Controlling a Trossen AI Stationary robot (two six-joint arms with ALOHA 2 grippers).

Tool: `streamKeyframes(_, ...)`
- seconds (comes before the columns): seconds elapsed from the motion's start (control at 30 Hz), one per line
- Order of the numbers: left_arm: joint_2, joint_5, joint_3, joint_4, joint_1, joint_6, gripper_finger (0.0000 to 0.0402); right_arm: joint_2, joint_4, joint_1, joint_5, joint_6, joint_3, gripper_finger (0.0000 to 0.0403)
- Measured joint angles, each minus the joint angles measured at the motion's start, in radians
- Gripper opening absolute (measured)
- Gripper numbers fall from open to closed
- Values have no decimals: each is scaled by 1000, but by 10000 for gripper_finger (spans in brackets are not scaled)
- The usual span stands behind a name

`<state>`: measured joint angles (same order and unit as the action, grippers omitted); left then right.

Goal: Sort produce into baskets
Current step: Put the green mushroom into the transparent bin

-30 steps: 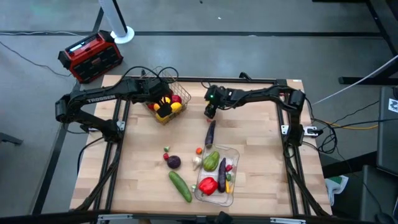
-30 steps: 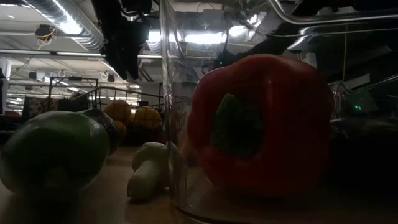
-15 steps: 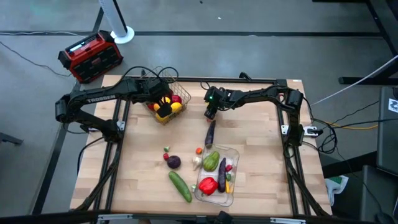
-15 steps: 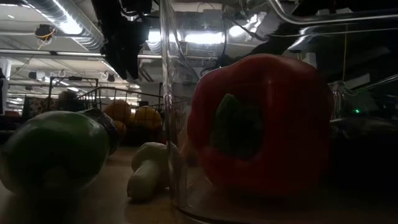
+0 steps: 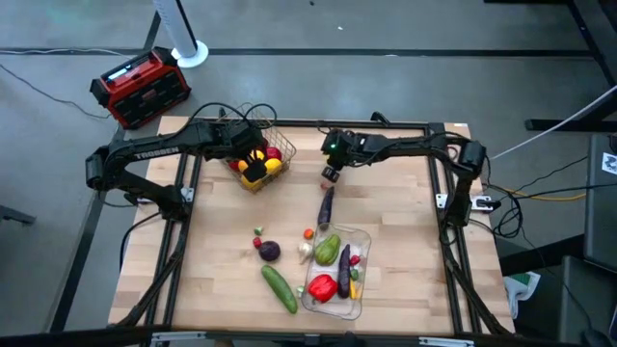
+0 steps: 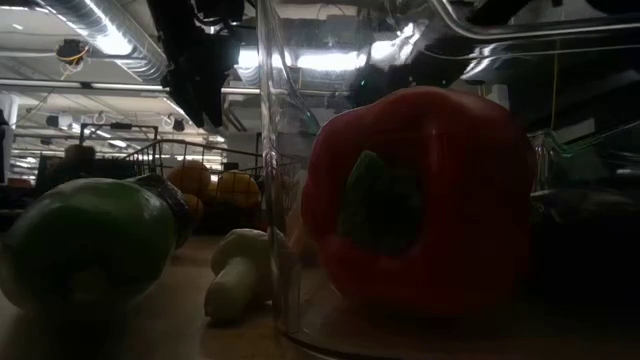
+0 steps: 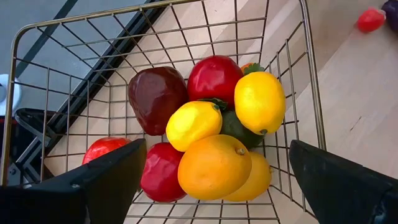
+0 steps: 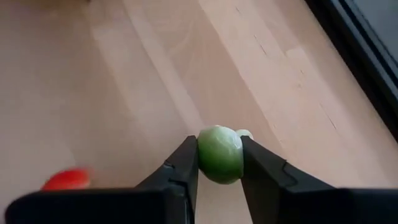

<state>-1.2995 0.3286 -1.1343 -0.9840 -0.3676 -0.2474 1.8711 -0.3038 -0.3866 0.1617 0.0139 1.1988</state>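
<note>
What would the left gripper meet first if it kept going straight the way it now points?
The left gripper, open, points down into the wire basket. It would likely first meet the orange on top of the fruit pile, though depth is hard to judge.

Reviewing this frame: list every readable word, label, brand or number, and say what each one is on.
"TROSSEN", white letters along the left arm, seen from above; small but legible.
The red-and-black box on the floor has a light patch on its top: too small to read.
The paper sheet at the right edge carries a dark mark: too small to read.
Low view and both wrist views: no text.
</note>
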Motion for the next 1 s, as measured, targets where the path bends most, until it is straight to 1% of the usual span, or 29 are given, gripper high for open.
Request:
streamKeyframes(0.07, 0, 0, 0, 0, 0, 0, 390, -42, -40, 0, -29, 0, 0, 97)
streamKeyframes(0.13, 0, 0, 0, 0, 0, 0, 390, -86, -79, 0, -80, 4, 0, 98)
streamKeyframes(0.23, 0, 0, 0, 0, 0, 0, 390, -151, -127, 1, -192, 6, 0, 98)
streamKeyframes(0.33, 0, 0, 0, 0, 0, 0, 390, -214, -160, 11, -331, 8, 0, 99)
streamKeyframes(0.43, 0, 0, 0, 0, 0, 0, 390, -266, -179, 47, -412, 11, 0, 99)
streamKeyframes(0.6, 0, 0, 0, 0, 0, 0, 390, -308, -169, 160, -428, 11, 0, 99)
streamKeyframes(0.87, 0, -2, 0, 0, 0, 0, 390, -309, -171, 354, -427, 11, 0, 99)
streamKeyframes(1.0, 0, -3, 0, 0, 0, 0, 390, -309, -171, 429, -426, 6, 0, 99)
